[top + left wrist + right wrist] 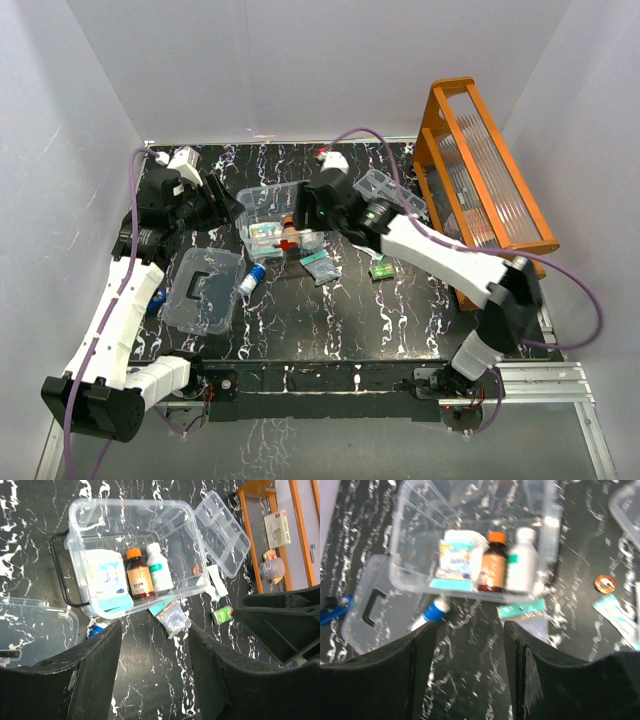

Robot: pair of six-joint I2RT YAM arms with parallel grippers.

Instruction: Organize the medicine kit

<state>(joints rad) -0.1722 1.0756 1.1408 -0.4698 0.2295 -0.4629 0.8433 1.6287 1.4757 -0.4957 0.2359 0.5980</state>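
Note:
The medicine kit's clear box [262, 197] stands at the back middle of the table, its red cross [289, 244] facing front. It holds a white-and-blue packet [107, 577], a brown bottle with an orange cap [139, 575] and a white bottle [159, 570]. The clear lid [205, 290] with its black handle lies flat to the box's left front. The divided tray [390, 190] lies to its right. My left gripper [225, 205] hangs open just left of the box, and my right gripper [314, 214] hangs open at its right side. Neither holds anything.
A blue-capped tube [252, 278], a teal sachet [322, 265] and a small green box [381, 268] lie in front of the box. The tall orange rack [480, 180] stands along the right edge. A small round orange item [605, 584] lies near more teal packets [620, 615].

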